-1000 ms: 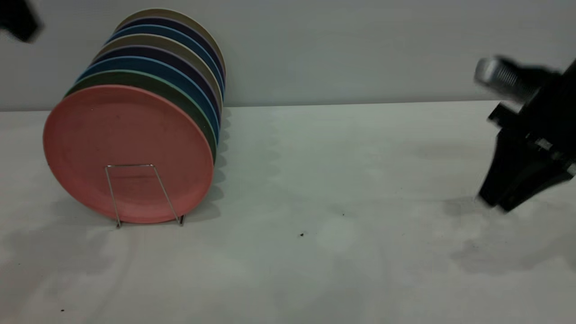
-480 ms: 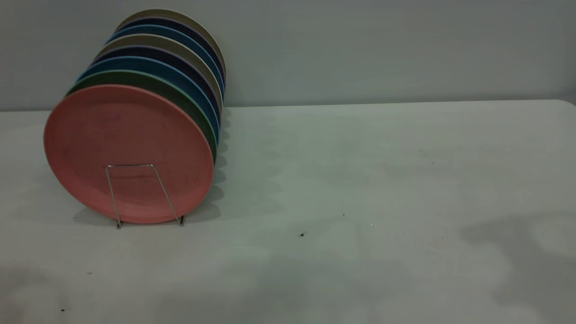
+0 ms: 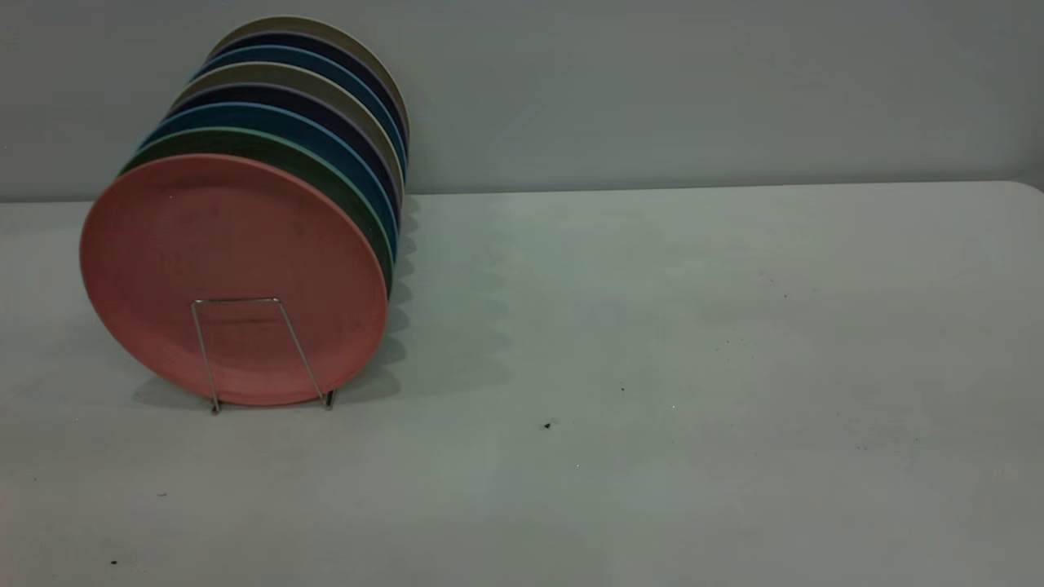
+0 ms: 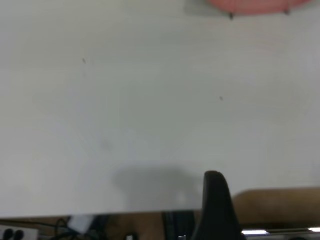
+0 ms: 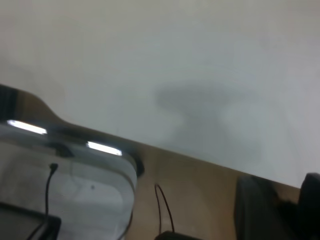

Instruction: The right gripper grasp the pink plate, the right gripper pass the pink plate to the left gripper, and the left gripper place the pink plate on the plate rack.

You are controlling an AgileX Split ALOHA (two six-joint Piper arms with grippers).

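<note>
The pink plate (image 3: 232, 277) stands on edge in the rack (image 3: 236, 299) at the left of the surface (image 3: 652, 326). It is the nearest plate of the row, its flat face turned toward the near side. One upright wire loop of the rack crosses the lower part of that face, and the loop's two feet rest on the surface just below the plate's rim. Directly behind the plate is a green plate (image 3: 245, 140). Further plates in blue, dark navy and beige follow in a close row toward the grey wall (image 3: 693, 81) at the far side.

Neither of my arms appears in the exterior view. The left wrist view shows a black part of my left tool (image 4: 215, 192) above an edge of the surface, well apart from the plate, with a soft shadow beside it. I cannot tell whether that tool is spread or pressed together. The plate's lower rim and the rack's feet sit at the far end of that view.

My right tool (image 5: 277, 212) is only a dark blurred shape off the surface's edge, and I cannot tell its state.
</note>
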